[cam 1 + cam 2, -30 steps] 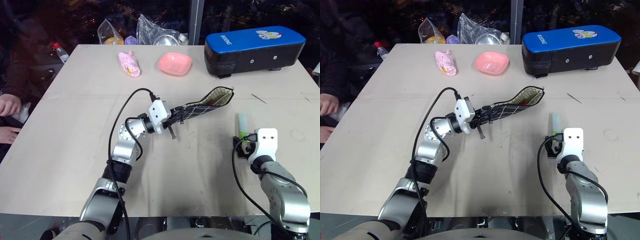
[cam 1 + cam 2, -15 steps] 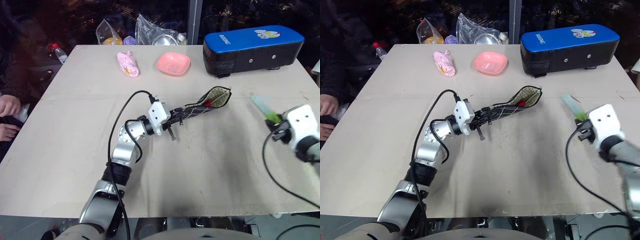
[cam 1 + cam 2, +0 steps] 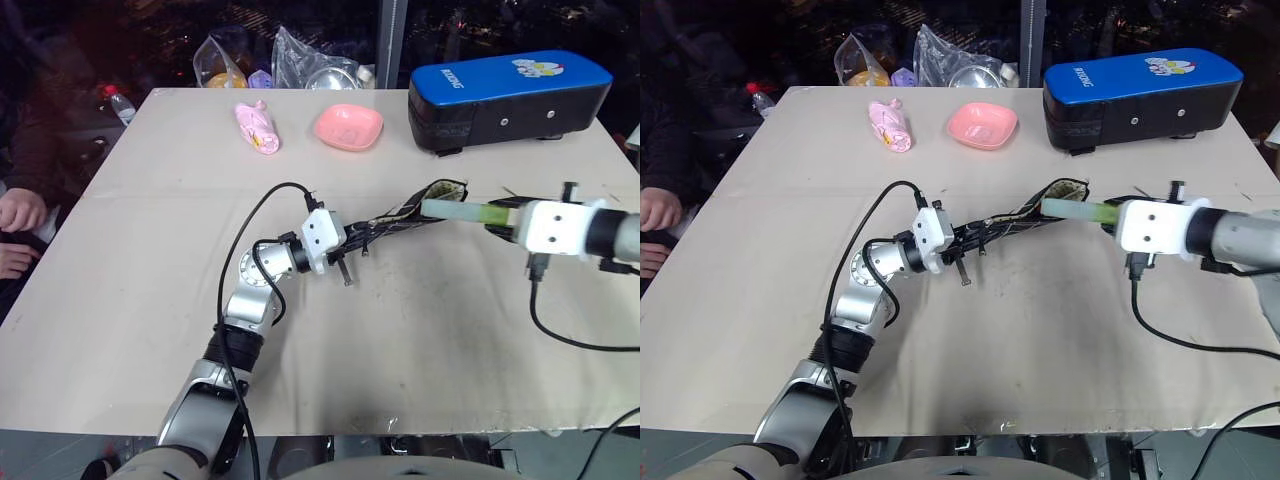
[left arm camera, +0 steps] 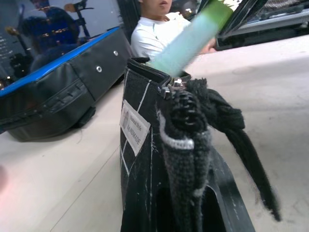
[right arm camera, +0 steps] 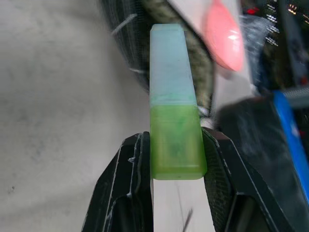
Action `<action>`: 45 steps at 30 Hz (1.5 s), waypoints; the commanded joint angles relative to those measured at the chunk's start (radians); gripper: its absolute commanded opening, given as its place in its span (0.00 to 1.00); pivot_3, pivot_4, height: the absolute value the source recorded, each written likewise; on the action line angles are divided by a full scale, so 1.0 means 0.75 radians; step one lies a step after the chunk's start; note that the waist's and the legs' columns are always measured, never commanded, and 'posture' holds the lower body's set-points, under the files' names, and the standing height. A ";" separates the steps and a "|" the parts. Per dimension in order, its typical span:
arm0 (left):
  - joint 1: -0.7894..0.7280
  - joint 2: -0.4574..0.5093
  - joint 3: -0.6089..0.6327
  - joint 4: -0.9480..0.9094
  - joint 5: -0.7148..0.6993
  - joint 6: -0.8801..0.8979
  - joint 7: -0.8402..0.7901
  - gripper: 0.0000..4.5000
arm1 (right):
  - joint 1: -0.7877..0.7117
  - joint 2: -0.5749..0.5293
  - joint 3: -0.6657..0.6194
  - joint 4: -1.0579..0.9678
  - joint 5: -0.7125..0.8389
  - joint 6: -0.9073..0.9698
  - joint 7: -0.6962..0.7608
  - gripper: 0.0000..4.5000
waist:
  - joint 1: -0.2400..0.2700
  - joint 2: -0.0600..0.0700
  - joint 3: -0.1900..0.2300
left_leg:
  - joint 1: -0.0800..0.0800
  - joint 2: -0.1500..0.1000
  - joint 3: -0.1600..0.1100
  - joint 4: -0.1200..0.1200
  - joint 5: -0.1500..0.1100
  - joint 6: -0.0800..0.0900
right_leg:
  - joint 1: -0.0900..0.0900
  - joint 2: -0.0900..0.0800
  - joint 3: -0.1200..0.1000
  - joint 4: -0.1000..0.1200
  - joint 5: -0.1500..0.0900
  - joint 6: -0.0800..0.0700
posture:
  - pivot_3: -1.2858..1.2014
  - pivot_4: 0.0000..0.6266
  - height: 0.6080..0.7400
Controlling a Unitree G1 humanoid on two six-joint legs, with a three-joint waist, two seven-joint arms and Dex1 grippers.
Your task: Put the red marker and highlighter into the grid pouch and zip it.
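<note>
Both head eyes look forward and down over the pale beige tabletop (image 3: 130, 260) from well above, while each wrist camera sits close behind its own black fingers (image 5: 123, 193), all four sharing the black white-gridded fabric pouch (image 4: 140, 159).

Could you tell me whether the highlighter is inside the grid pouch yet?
Not yet: the highlighter sits clamped in the right gripper, pale cap at the mouth of the grid pouch.

Bright overhead light, dark background — wrist views blurred
</note>
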 commanded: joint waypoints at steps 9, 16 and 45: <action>-0.055 0.000 -0.027 -0.082 -0.047 -0.030 -0.115 0.00 | -0.402 0.155 0.297 0.446 -0.220 -0.759 0.106 0.18 | -0.005 0.000 0.001 | 0.000 0.001 0.000 0.001 0.000 0.000 | 0.000 0.000 -0.001 0.001 0.000 0.000 | 0.52 0.24 0.82; -0.085 -0.008 -0.009 -0.036 -0.058 -0.039 -0.141 0.00 | -0.493 0.230 0.302 0.684 -0.331 -0.927 0.000 0.40 | 0.003 0.000 0.001 | -0.001 0.001 0.000 0.003 0.000 0.000 | 0.000 -0.001 -0.001 0.002 0.000 0.000 | 0.52 0.24 0.82; -0.025 -0.114 0.004 -0.058 0.061 0.008 0.214 0.00 | 0.106 0.771 -0.242 -0.446 1.447 1.341 -1.078 0.98 | 0.023 0.000 0.000 | -0.002 0.001 -0.004 0.008 -0.002 0.003 | 0.003 -0.001 -0.004 0.003 0.001 0.000 | 0.52 0.24 0.82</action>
